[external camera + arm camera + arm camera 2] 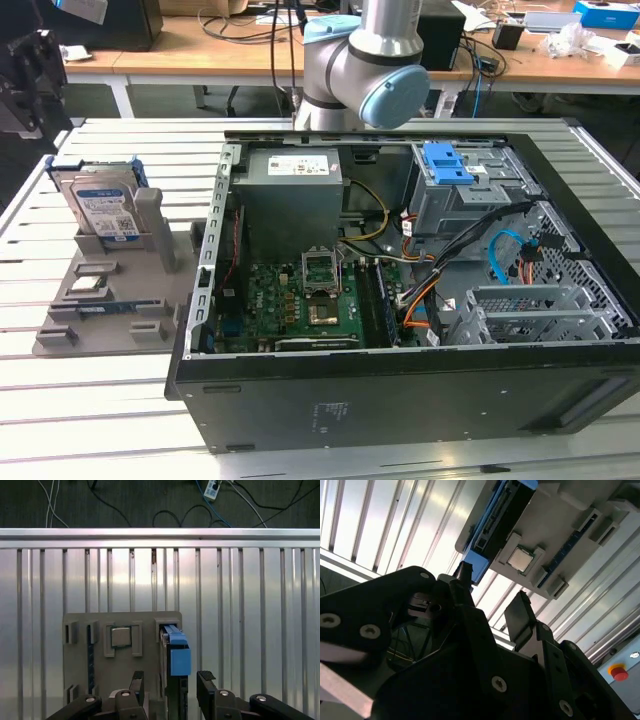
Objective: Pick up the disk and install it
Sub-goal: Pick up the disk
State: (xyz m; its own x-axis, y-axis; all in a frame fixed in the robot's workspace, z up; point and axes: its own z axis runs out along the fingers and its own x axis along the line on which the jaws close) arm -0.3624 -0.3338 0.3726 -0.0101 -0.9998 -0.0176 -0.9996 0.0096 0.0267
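Observation:
The disk (103, 208) is a silver drive with a white-and-blue label and blue rails. It stands on edge in a slot of the grey holder (100, 330) at the exterior view's left. In the first wrist view my gripper (171, 682) is open and hangs well above the disk (176, 655). Its two black fingers (137, 682) line up on either side of the disk's blue-capped edge and touch nothing. The second wrist view shows the open gripper (492, 605) with the disk (502, 510) and the holder (570, 510) beyond it.
A square silver chip (121, 636) lies in a pocket of the holder beside the disk. The open computer case (400, 400) lies at the exterior view's right. It contains a grey drive bay with a blue bracket (450, 165) and a power-supply box (290, 190). The slatted metal table (250, 605) surrounds the holder.

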